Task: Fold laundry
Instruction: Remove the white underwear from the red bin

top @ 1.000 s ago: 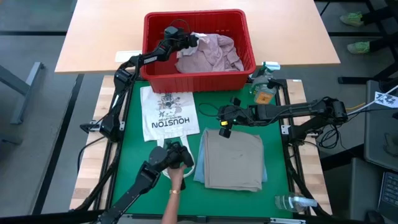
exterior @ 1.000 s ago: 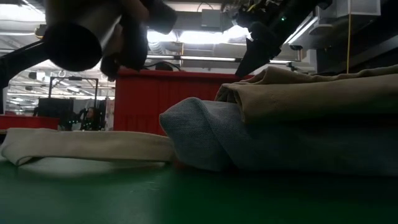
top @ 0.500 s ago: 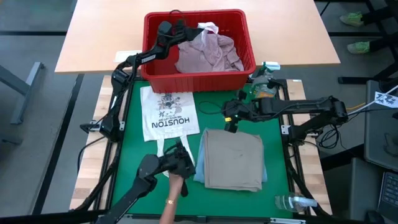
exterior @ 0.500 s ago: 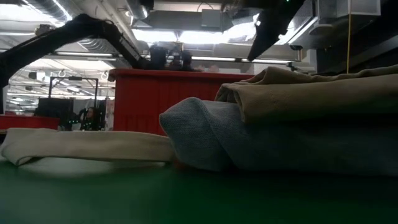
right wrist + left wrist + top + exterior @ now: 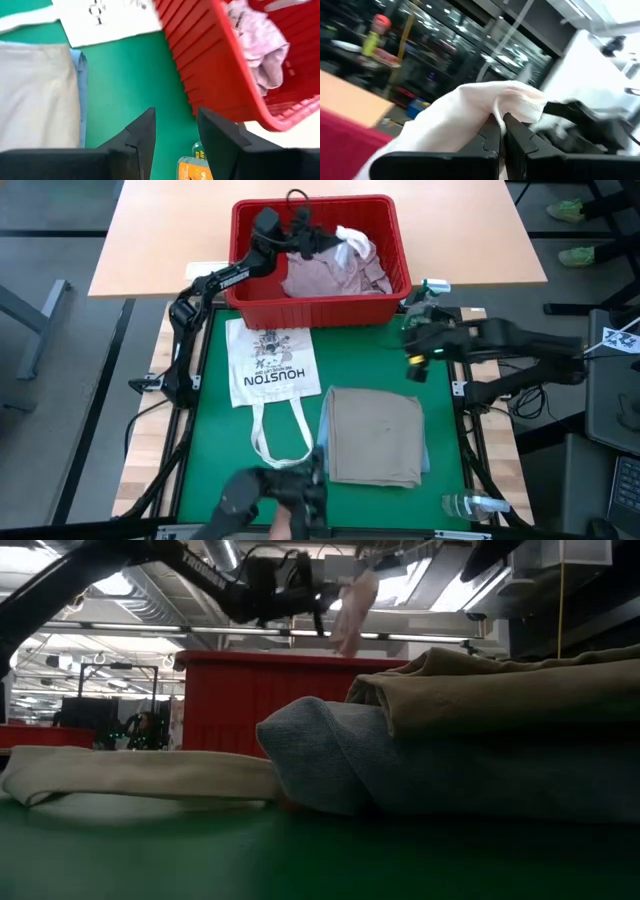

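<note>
Left claw [image 5: 318, 242] now lifts a pale garment [image 5: 355, 243] above the basket [image 5: 316, 307]; right claw [image 5: 414, 352] is drawn back from the folded pile [image 5: 375, 435].

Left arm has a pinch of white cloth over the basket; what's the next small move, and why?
Probably raise the left gripper higher: it is shut on a white cloth, which is still over the red basket.

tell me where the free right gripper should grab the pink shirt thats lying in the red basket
Probably from above, at the bunched part of the pink shirt lying in the red basket. The left gripper is shut on a separate white cloth; the heap's folds give the open right gripper a ridge to pinch.
</note>
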{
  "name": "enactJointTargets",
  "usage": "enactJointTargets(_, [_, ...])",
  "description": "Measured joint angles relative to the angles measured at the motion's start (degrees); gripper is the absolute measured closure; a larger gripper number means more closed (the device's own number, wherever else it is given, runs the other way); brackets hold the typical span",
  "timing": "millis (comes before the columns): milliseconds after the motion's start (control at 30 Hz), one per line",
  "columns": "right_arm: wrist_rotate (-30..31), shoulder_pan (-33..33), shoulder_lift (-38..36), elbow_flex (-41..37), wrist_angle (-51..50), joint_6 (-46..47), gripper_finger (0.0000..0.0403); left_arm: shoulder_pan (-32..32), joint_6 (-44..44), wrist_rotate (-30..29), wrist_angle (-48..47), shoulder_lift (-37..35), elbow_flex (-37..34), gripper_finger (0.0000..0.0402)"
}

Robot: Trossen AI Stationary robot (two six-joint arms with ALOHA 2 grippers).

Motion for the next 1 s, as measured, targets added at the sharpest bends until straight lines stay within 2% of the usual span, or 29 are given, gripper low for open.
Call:
enactJointTargets(233, [-0.28,0.00,-12.48,-2.06,-0.08,0.21,0.0256,-9.15,0.34,1.69,-0.97,-1.08,0.00,0.0401])
enactJointTargets(500, [-2.18,0.02,-19.06,-7.01,1.27,9.00,0.0256,-20.39,0.36,1.04,-1.31,-1.21,0.00,0.0401])
enactJointTargets(667, [-9.52,0.02,-22.56,-14.32,9.23,11.98,0.0256,-26.24,2.29,0.30,-1.21,-1.21,0.00,0.0401])
enactJointTargets(833, [-12.63,0.02,-24.59,-22.39,18.04,13.79,0.0256,-30.47,3.31,-1.71,-1.17,-1.21,0.00,0.0401])
enactJointTargets(1000, [-22.13,0.02,-24.64,-27.20,25.10,13.94,0.0256,-32.22,3.38,-2.23,-1.59,-1.21,0.00,0.0401])
